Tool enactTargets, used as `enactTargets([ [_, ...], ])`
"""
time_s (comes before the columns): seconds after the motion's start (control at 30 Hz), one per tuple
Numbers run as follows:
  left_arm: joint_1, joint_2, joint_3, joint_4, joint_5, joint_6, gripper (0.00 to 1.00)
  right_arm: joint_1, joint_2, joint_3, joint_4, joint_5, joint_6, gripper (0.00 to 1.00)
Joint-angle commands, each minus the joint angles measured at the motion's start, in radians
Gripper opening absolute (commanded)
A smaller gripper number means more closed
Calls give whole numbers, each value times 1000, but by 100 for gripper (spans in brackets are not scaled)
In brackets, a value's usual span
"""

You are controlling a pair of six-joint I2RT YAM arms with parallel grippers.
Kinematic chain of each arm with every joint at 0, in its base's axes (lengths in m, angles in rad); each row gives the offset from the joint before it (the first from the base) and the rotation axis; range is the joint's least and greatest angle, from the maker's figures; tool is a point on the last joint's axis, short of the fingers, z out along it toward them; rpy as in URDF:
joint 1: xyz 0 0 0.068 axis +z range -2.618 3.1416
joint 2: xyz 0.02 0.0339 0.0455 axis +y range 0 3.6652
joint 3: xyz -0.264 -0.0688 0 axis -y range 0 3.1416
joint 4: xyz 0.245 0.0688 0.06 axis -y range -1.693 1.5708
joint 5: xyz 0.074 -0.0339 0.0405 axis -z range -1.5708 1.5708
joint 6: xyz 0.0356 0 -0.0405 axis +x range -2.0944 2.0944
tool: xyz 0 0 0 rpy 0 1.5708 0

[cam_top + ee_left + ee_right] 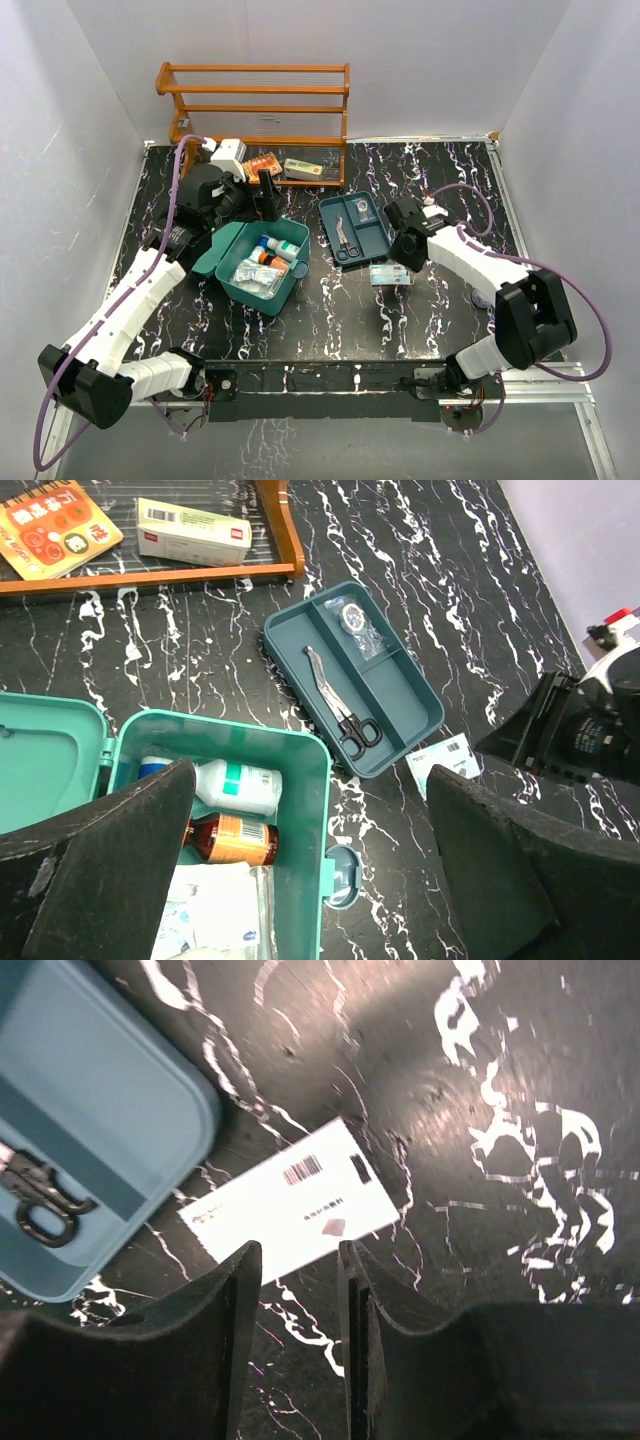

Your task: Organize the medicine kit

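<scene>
Here, one medicine kit [322, 820], one tray [400, 695]

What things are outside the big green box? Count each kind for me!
Wooden rack: 1
Teal tray: 1
Scissors: 1
Small clear-wrapped items: 2
Flat white packet: 1
Packs on the rack: 2, orange pack and white pack
Total: 8

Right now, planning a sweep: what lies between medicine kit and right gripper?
Between medicine kit and right gripper lies the flat teal tray holding scissors, per the top view.
</scene>
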Motion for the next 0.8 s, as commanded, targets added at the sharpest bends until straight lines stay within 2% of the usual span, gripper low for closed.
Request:
enactTargets([
  [0.0, 4, -28, -6, 43, 61, -5, 99, -1, -5, -31, -13, -6, 200, 34],
  [0.13, 4, -25, -6, 39, 68, -2, 99, -2, 52, -22, 15, -42, 217, 33],
  [0.43, 4, -18, -3, 38, 42, 9, 99, -10, 153, -33, 75, -92, 112, 32],
  [0.63, 4, -14, 15, 16, -7, 40, 99, -47, 177, -72, 48, -27, 13, 32],
  [0.77, 4, -5, 23, 14, -12, 45, 99, -83, 183, -39, 29, 49, -98, 35],
])
